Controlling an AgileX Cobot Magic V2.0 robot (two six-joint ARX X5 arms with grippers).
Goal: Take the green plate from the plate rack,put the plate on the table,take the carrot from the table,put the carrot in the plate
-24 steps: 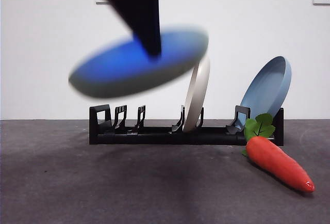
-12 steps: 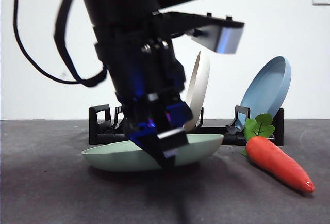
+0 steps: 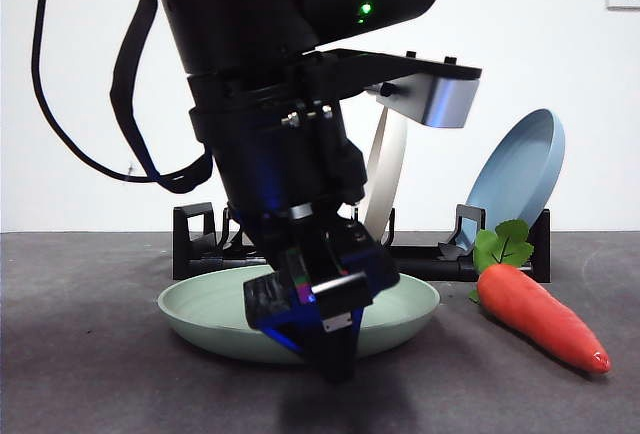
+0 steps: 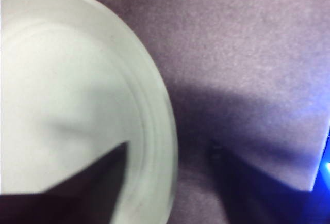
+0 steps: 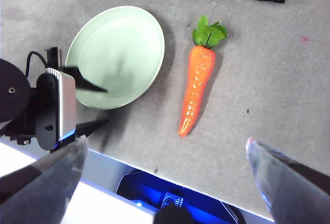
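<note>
The green plate (image 3: 210,316) lies flat on the desk (image 3: 90,374), right under the left tool (image 3: 335,339). One jaw sits over the plate's inside near the rim, the other outside the rim over bare desk, so the rim runs betw. the two. In the left wrist view the plate (image 4: 67,90) fills one side, rim edge passing betw. the dark jaw shapes of the left tool (image 4: 170,182); jaws stand apart w/ the rim in the gap. Can't tell if either jaw actually touches the plate: that view is blurred at the jaw tips.

The carrot (image 3: 540,316) lies on the desk off to the side of the left tool, well clear of it, leaves toward the plate rack (image 3: 440,259), tip pointing away from it. Rack sits behind the tool, partly blocked by the arm. It holds a cream plate (image 3: 385,179), partly hidden by the arm's bracket, and a light blue plate (image 3: 520,169) leaning at the far end.

Right tool (image 5: 165,167) hangs high above the desk, jaws wide apart, holding nothing. From there, carrot (image 5: 197,90) is nearly below it, plate (image 5: 116,53) beside the carrot, not touching; the left tool (image 5: 85,105) shows at the plate's near rim.
</note>
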